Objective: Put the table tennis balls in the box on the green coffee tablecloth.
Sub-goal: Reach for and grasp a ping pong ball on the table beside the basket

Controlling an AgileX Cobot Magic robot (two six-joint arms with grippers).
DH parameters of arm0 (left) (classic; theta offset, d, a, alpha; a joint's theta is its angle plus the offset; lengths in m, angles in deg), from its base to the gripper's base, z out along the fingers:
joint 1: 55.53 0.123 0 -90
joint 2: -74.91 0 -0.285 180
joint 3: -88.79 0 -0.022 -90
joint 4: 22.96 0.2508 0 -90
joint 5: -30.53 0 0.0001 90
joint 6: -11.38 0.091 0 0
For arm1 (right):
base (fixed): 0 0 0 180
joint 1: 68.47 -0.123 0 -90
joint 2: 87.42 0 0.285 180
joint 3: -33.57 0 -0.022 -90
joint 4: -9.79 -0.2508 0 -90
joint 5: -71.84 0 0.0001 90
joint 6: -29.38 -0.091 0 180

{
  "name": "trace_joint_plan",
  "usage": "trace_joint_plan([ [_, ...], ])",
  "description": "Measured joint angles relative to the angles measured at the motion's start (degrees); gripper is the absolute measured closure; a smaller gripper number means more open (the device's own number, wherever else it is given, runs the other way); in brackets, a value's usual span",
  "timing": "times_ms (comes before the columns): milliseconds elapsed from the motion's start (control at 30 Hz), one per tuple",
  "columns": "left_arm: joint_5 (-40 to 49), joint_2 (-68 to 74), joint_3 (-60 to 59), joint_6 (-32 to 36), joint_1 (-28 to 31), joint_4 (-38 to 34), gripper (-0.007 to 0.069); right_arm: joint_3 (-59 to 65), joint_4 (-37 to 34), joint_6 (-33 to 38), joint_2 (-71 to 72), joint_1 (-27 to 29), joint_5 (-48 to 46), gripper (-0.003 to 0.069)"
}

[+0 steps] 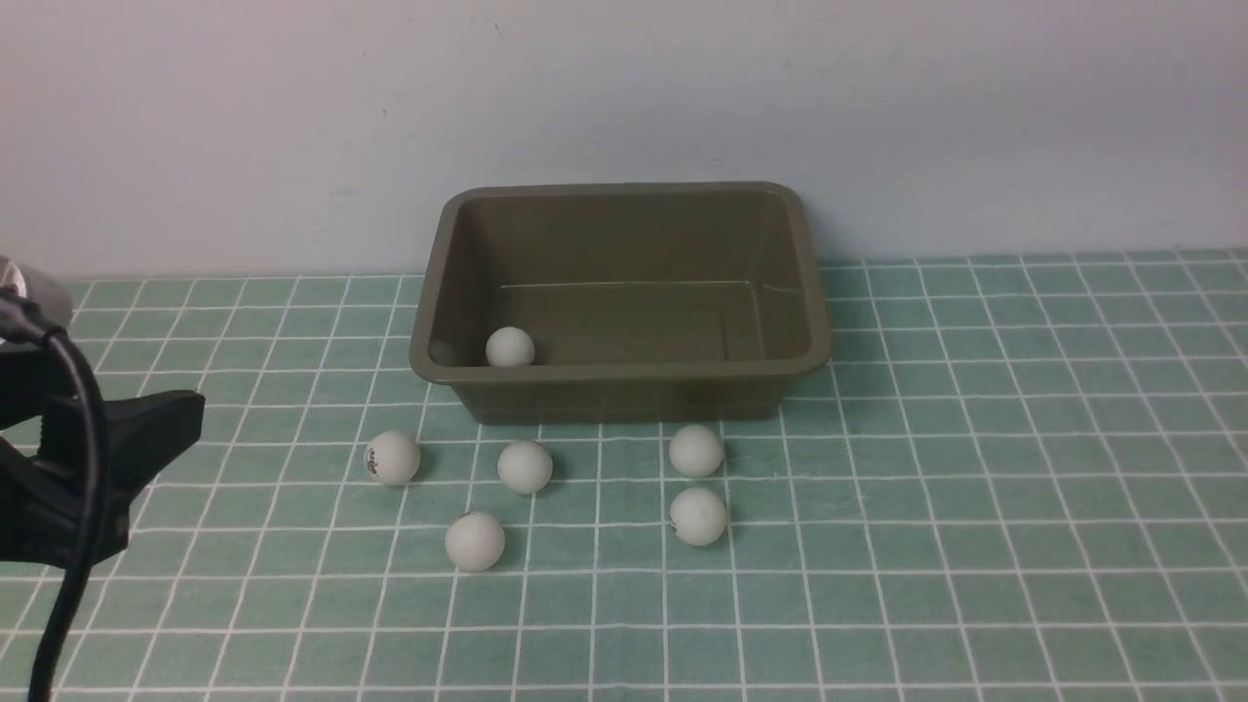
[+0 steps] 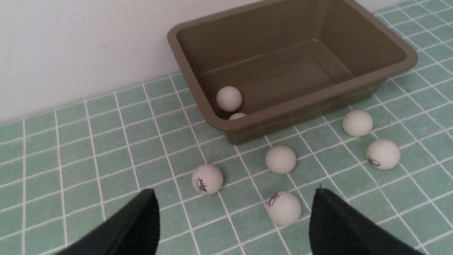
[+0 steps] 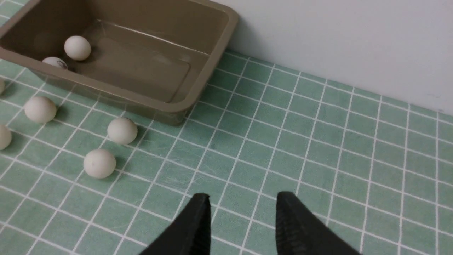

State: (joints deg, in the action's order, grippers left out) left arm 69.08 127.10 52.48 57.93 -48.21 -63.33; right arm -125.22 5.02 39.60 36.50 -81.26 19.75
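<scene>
Several white table tennis balls lie on the green coffee tablecloth (image 1: pixel 975 487) in front of the olive-brown box (image 1: pixel 624 372): two on the right (image 1: pixel 696 450) (image 1: pixel 698 516) and three on the left (image 1: pixel 392 457) (image 1: pixel 525 466) (image 1: pixel 475 541). Inside the box, two balls rest in its near left corner (image 2: pixel 229 98) (image 2: pixel 237 115). My left gripper (image 2: pixel 235 193) hovers open at the far left, short of the left-hand balls; the nearest ball (image 2: pixel 284 208) lies well beyond and below its fingers. My right gripper (image 3: pixel 244 195) is empty, jaws a modest gap apart, over bare cloth right of the box.
A pale wall rises directly behind the box. The left arm's black cable (image 1: pixel 83 468) hangs at the left edge of the front view. The right arm does not show in the front view.
</scene>
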Motion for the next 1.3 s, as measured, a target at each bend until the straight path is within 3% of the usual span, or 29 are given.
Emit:
trace_joint_plan([
  [133,0.00,7.71,1.50,0.53,0.00,-0.11,0.0111,1.53,-2.72,0.00,2.10,0.00,-0.28,0.0342],
  [267,1.45,17.40,6.97,5.18,0.00,-0.99,0.0111,1.59,-5.96,0.94,2.30,0.00,-2.15,0.0333],
  [433,9.30,31.11,17.52,6.19,0.00,-1.03,0.0107,1.63,-8.85,3.32,2.23,0.00,-3.69,0.0333],
  [600,16.23,44.94,26.84,6.24,0.00,0.54,0.0045,1.63,-10.78,4.34,2.23,0.00,-4.92,0.0333],
  [933,16.36,56.54,33.03,6.82,0.00,5.96,0.0030,1.63,-12.37,4.46,2.23,0.00,-6.30,0.0333],
  [1300,13.33,65.28,34.64,17.32,-0.22,0.94,0.0041,1.63,-12.37,4.46,2.23,0.00,-6.36,0.0333],
])
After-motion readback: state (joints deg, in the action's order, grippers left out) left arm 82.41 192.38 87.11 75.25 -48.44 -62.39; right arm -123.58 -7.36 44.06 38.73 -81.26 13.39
